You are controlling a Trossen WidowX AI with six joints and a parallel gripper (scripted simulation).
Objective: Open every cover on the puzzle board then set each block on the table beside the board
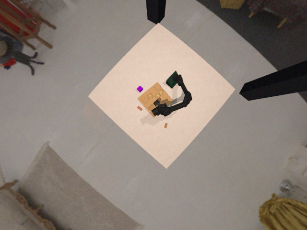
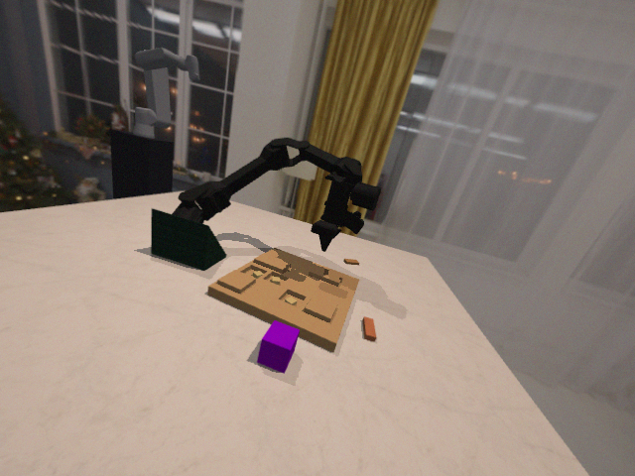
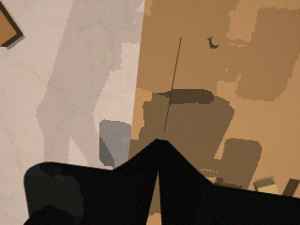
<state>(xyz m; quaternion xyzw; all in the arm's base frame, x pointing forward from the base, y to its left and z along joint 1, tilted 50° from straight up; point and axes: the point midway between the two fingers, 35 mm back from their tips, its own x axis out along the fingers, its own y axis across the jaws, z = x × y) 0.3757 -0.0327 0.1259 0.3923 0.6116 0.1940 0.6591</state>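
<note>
The tan puzzle board (image 1: 147, 107) (image 2: 266, 302) (image 3: 197, 47) lies flat on the table. Pale blocks sit in open wells, one in the near middle (image 2: 291, 298) and two more toward the back left (image 2: 276, 280). A raised cover (image 2: 320, 309) lies at the near right. My gripper (image 1: 157, 107) (image 2: 323, 247) (image 3: 160, 145) is shut and empty. It hangs well above the board's far right part, close to the board's edge. An orange block (image 1: 139, 108) (image 2: 369, 328) lies on the table right of the board. Another orange block (image 1: 165, 125) (image 2: 351, 261) lies beyond the far edge.
A purple cube (image 1: 139, 88) (image 2: 278, 345) stands on the table just in front of the board. The arm's dark green base (image 1: 171, 79) (image 2: 185, 240) stands behind the board on the left. The table edge runs along the right.
</note>
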